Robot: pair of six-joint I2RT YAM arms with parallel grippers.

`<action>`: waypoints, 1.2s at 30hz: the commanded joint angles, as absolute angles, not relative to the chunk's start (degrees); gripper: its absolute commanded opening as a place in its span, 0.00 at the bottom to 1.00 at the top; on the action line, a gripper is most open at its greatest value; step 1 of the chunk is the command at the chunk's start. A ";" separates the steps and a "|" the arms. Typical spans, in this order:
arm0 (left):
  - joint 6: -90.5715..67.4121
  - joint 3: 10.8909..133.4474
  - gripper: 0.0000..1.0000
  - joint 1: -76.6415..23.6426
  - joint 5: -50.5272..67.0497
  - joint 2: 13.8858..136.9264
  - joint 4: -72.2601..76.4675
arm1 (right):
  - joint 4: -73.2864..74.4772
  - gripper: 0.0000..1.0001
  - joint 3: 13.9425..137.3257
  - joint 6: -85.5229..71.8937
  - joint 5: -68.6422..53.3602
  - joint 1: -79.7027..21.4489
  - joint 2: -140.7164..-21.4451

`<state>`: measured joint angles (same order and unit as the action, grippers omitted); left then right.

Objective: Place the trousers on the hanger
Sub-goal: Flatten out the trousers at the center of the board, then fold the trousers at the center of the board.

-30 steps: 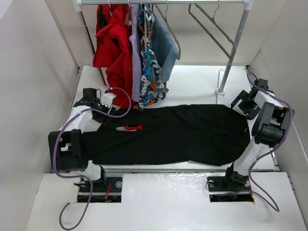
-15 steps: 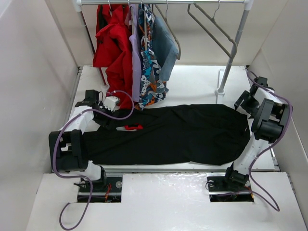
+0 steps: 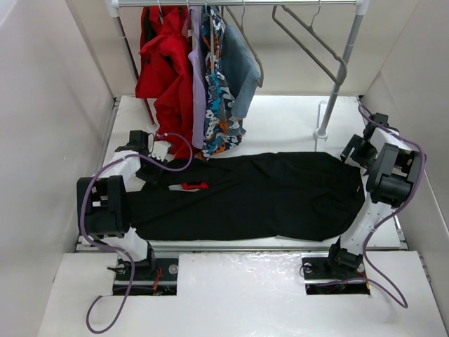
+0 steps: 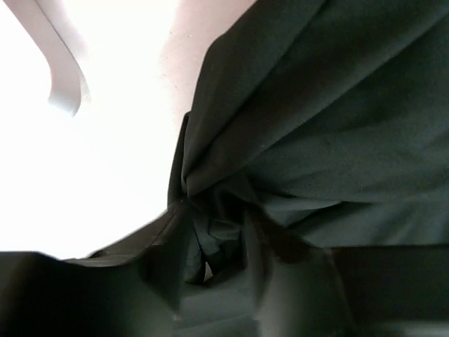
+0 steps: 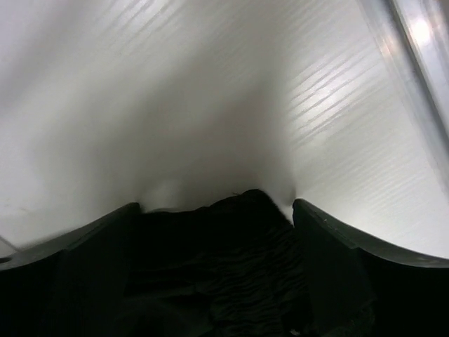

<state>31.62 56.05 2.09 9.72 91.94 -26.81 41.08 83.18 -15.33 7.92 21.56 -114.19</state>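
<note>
Black trousers lay flat across the middle of the white table, running from centre-left to centre-right of the top view, w/ a small red label on the cloth toward the left end. L gripper sat at the garment's upper-left corner. In the left wrist view its blurred dark fingers were pressed in on a gathered bunch of the trousers, w/ folds fanning out to the upper right of that frame and bright table at upper left. R gripper was low at the cloth's upper-right corner. In the right wrist view its fingers stood spread wide, w/ the crinkled black edge lying between them on the ribbed white surface. Grey-beige hanger hung by its hook from the rail at upper right of the top view, well apart from the trousers, just left of the rack pole. Further left on the rail hung red, lilac, patterned and blue-grey clothes, their lower ends near the trousers' top edge. Purple cable looped along the L arm.
</note>
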 commanded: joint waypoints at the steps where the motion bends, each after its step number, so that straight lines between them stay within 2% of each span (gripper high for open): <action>1: 31.55 57.75 0.26 2.29 8.53 91.49 -25.67 | 40.61 0.93 82.53 -15.73 8.00 20.31 -114.87; 2: 31.55 57.74 0.22 2.29 8.53 91.49 -25.66 | 40.61 0.85 82.53 -15.73 8.00 20.30 -114.35; 3: 31.55 57.74 0.16 2.29 8.53 91.49 -24.88 | 40.08 0.83 82.53 -15.73 8.00 20.30 -114.35; 4: 31.55 57.74 0.06 2.29 7.74 91.49 -24.87 | 40.08 0.79 81.92 -15.73 6.43 20.30 -114.35; 5: 31.55 57.22 0.01 2.29 7.73 92.02 -23.92 | 39.38 0.67 81.91 -15.73 5.46 20.30 -114.35; 8: 32.69 58.09 0.00 2.29 4.67 92.02 -23.12 | 39.38 0.36 83.75 -16.26 3.87 20.30 -114.96; 9: 32.70 58.62 0.00 2.29 3.96 91.50 -23.12 | 39.38 0.15 84.54 -16.26 3.87 20.30 -115.48; 10: 33.30 59.41 0.00 2.29 3.09 91.49 -23.81 | 39.38 0.03 85.07 -16.26 4.74 20.30 -115.49; 11: 33.31 61.59 0.00 2.29 1.34 91.49 -25.21 | 39.38 0.00 85.69 -16.26 4.75 20.30 -115.49; 18: 38.49 73.37 0.00 3.43 -4.91 89.57 -28.83 | 37.19 0.00 86.75 -14.42 8.07 20.30 -107.33; 25: 44.11 77.69 0.00 3.43 -10.71 85.79 -25.93 | 35.24 0.00 86.04 -11.70 9.93 20.30 -101.43; 27: 45.87 77.70 0.00 3.95 -11.25 85.00 -25.93 | 34.19 0.00 85.00 -11.17 9.15 20.83 -100.03; 36: 53.34 62.51 0.00 5.01 -17.05 74.72 -29.70 | 32.34 0.00 82.09 -10.55 5.46 20.83 -96.86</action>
